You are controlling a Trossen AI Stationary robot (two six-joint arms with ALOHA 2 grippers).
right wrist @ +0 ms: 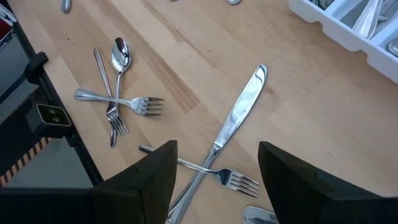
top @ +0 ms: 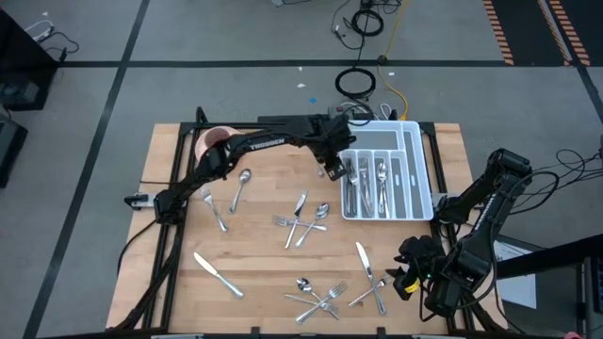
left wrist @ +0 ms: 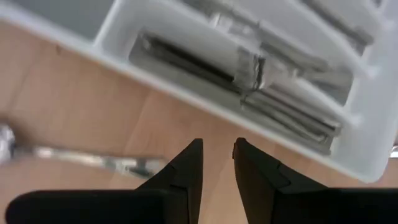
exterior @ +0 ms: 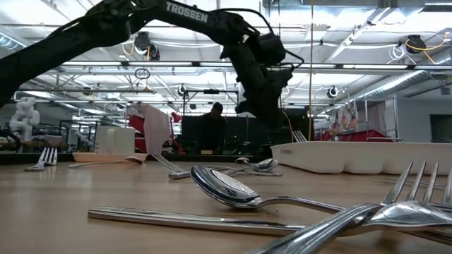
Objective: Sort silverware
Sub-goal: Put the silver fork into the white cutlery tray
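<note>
Currently, left gripper (top: 334, 170): it hangs at the left edge of the white divided tray (top: 420, 169), above the table; its fingers (left wrist: 186, 169) sit close together with a narrow gap and nothing between them.
Right gripper (right wrist: 214, 171): low at the table's front right corner, fingers about half open and empty, above a knife (right wrist: 239, 115) crossed over a fork (right wrist: 217, 173).
Tray contents: knives, forks and spoons lie sorted in its long compartments, except one fork askew across a divider.
Loose silverware (top: 301, 218): scattered on the wooden table (top: 264, 254); a fork-knife-spoon cluster lies mid-table, a spoon (top: 241, 188) and another piece lie at the left, a knife (top: 217, 274) lies front left, and a crossed pile (top: 318, 297) lies at the front.
Pink cup (top: 215, 140): at the back left corner, partly under the left arm.
</note>
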